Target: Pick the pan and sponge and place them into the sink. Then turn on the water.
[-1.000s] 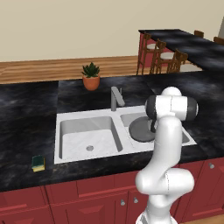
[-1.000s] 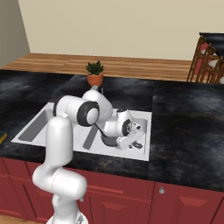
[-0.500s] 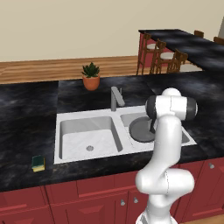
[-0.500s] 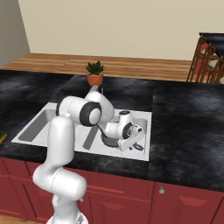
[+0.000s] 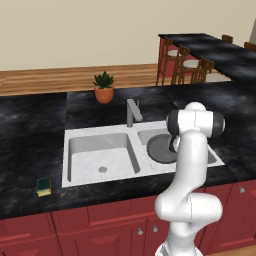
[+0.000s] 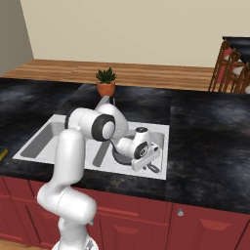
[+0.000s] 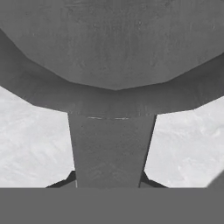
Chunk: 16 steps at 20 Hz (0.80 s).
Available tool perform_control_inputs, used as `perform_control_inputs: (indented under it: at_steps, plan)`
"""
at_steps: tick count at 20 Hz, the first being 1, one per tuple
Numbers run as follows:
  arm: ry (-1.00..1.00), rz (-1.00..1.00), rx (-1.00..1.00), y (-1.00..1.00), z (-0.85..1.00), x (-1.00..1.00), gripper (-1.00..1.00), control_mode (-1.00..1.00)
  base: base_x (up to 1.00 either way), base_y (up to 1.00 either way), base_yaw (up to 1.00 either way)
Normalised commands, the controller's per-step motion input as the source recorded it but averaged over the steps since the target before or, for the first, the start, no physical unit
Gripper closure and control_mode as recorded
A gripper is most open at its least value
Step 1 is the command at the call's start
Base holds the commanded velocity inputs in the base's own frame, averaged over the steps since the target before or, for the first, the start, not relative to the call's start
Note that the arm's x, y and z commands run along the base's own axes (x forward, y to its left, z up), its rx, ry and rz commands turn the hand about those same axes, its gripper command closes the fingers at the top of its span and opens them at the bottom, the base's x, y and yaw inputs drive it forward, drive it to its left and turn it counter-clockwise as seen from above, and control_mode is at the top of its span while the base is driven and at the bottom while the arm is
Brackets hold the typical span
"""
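Black marbled worktop (image 5: 30, 150) is surrounding the white double-basin sink (image 5: 100, 137), where the end effector (image 6: 152, 163) is gripping the round dark grey pan (image 5: 161, 149) by its handle in the right basin. Releasing askew could leave it tilted; the green-and-yellow sponge (image 5: 43, 186) is waiting on the worktop.

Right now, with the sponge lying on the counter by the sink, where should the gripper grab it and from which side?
Take the sponge by its two long side faces, coming straight down from above. It lies flat on the black counter, green layer up, apart from the sink near its front left corner. A top-down pinch across the narrow width looks best.
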Motion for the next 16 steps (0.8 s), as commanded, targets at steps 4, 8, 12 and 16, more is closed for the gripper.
perform_control_inputs:
  at_steps: [4, 8, 12, 16]
  plan:
    - [-0.02, 0.03, 0.05, 0.22, -0.21, 0.20, -1.00, -1.00, 0.00, 0.00, 0.00]
    - [-0.06, 0.03, 0.01, 0.04, 0.06, 0.12, -1.00, -1.00, 0.00, 0.00, 0.00]
    - [-0.05, 0.03, 0.00, 0.01, 0.18, 0.04, -1.00, -1.00, 0.00, 0.00, 0.00]
    - [-0.05, 0.03, 0.00, 0.00, 0.22, 0.00, -1.00, -1.00, 0.00, 0.00, 0.00]
